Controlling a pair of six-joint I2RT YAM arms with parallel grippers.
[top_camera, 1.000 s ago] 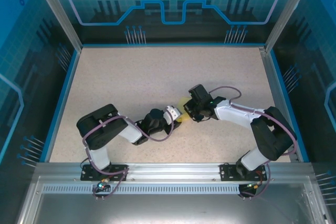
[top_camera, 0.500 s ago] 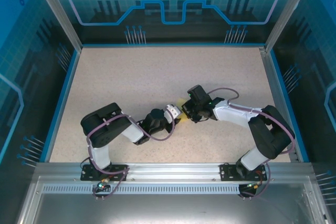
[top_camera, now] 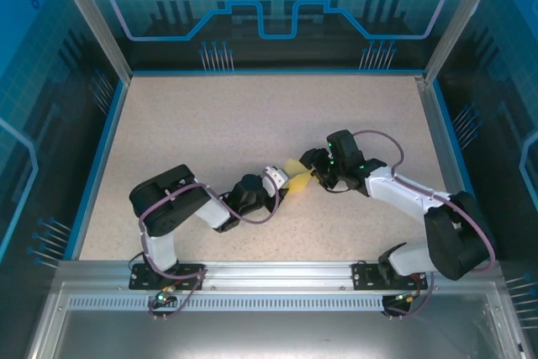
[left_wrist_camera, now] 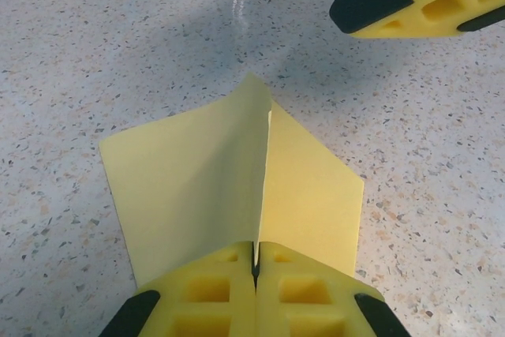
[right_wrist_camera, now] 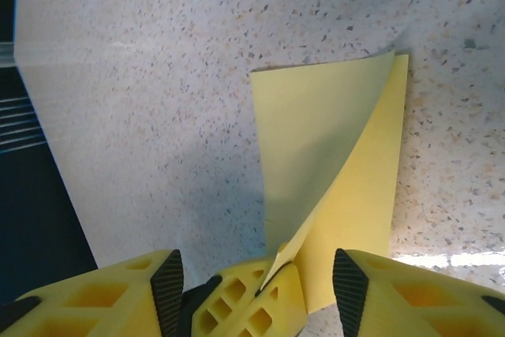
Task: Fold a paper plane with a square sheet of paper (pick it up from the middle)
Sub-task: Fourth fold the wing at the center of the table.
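speckled beige table (top_camera: 210, 124) inside a blue-lit enclosure, and the action sits around its middle, a little toward the near edge, where the two arms meet: the left gripper (left_wrist_camera: 254, 262) is clamped fully together on the square sheet of paper (left_wrist_camera: 197, 187), pinching a raised ridge down its centre, so the two halves slope away like a tent and their lower edges appear to rest on the table. just to the right, the right gripper (top_camera: 316, 167) hangs with its jaws parted about halfway and nothing held, one yellow finger showing just beyond the sheet's far corner in the left wrist view. now the worries: that pinch is narrow and the paper is thin, so any sideways tug could slide the sheet out or tear it at the pads. the left half looks wider than the right, so pressing it flat now risks an off-centre crease. and one flap curls up loosely in the right wrist view; if the right jaws close in carelessly they may catch a single layer, or knock the left fingertips and drag everything askew
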